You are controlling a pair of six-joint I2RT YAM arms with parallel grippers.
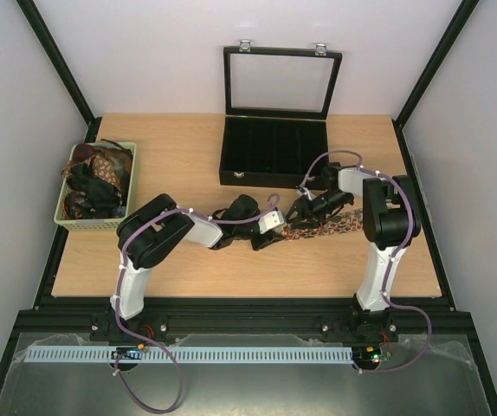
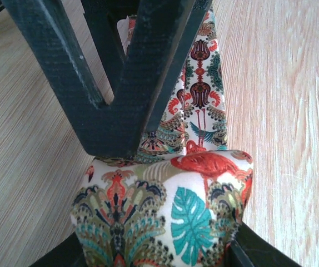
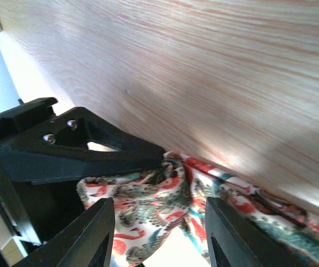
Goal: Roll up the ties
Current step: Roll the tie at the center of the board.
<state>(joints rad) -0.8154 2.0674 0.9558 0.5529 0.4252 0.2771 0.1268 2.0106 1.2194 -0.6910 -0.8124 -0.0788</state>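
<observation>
Tie (image 1: 331, 225) lay flat right of table centre, running toward 3 o'clock. Left gripper (image 2: 156, 253) pinched its folded end. Right gripper (image 3: 159, 217) had its jaws spread with fabric loose between them, no grip. For a clean roll I'd hold the core tight in the left, re-grab close beside it with the right, and run the strip straight so edges stack. Basket (image 1: 90, 224) at 9 o'clock held a heap of other ties (image 1: 97, 178). Case (image 1: 266, 178) at 12 o'clock stood lid-up, with no tie visible in its compartments.

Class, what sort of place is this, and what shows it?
Probably a robotics lab test cell: white panels enclose a wooden table, a left arm and right arm are bolted at its edge, over a tie.
</observation>
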